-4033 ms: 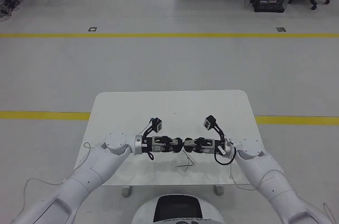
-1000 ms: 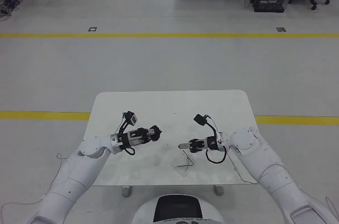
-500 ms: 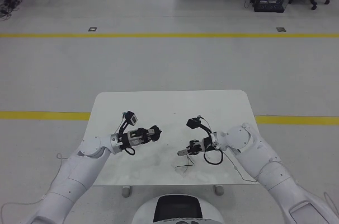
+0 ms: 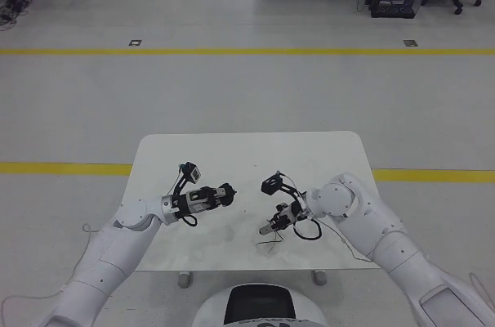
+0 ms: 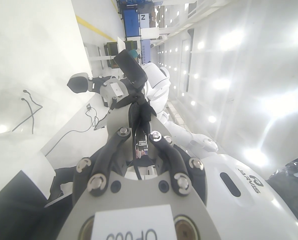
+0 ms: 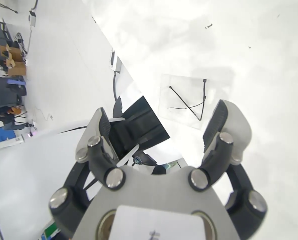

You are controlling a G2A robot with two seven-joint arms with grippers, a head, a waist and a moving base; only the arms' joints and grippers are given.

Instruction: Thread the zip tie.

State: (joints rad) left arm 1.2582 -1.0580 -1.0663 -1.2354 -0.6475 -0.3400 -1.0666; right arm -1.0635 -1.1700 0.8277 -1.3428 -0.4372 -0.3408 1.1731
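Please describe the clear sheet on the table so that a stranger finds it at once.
Look at the white table, at its edge nearest the robot. There, where the open right tool points, lies the clear sheet. It alone carries thin black zip ties, crossed.

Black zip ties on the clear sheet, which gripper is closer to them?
Right. The open right gripper hangs close by the thin black zip ties; the left gripper is well off to their side.

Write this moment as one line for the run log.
left gripper: fingers shut, over table | right gripper: fingers open, aimed at zip ties | zip ties: crossed on clear sheet, untouched
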